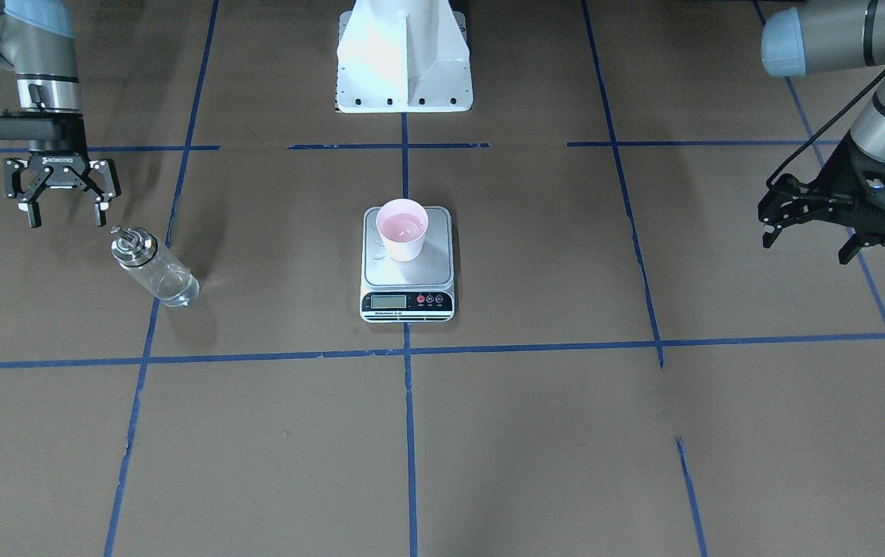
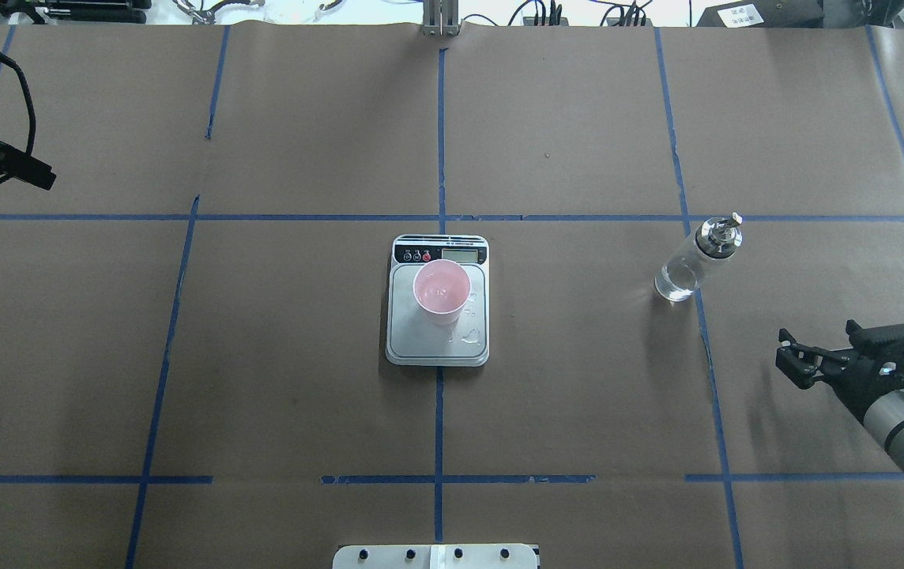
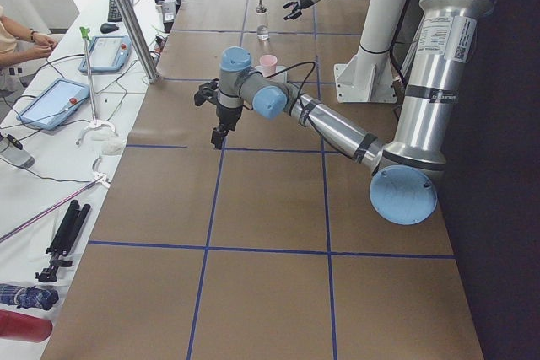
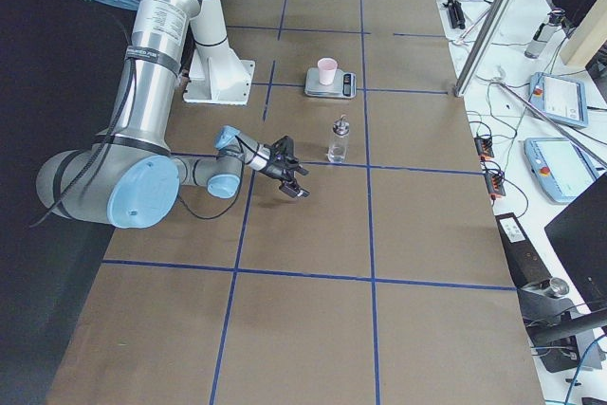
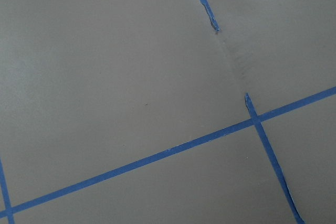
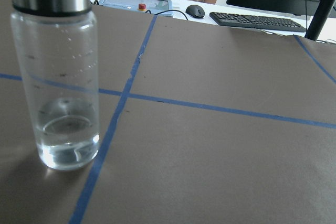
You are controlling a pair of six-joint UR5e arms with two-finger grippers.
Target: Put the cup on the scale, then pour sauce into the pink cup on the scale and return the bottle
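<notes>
The pink cup [image 1: 402,228] stands upright on the scale [image 1: 408,278], with clear liquid in it; it also shows in the overhead view [image 2: 442,291] on the scale [image 2: 436,344]. The glass bottle [image 1: 152,267] stands upright on the table on my right side, with a little clear sauce [image 6: 68,135] in its bottom. It shows in the overhead view [image 2: 693,261] too. My right gripper [image 1: 66,220] is open and empty, just behind the bottle and apart from it. My left gripper [image 1: 806,244] is open and empty, far out on the left side above bare table.
A few drops lie on the scale's plate [image 2: 468,340] beside the cup. The robot's white base [image 1: 404,62] stands behind the scale. Blue tape lines cross the brown table cover. Tablets, a keyboard and an operator are beyond the table's far edge [image 6: 252,19].
</notes>
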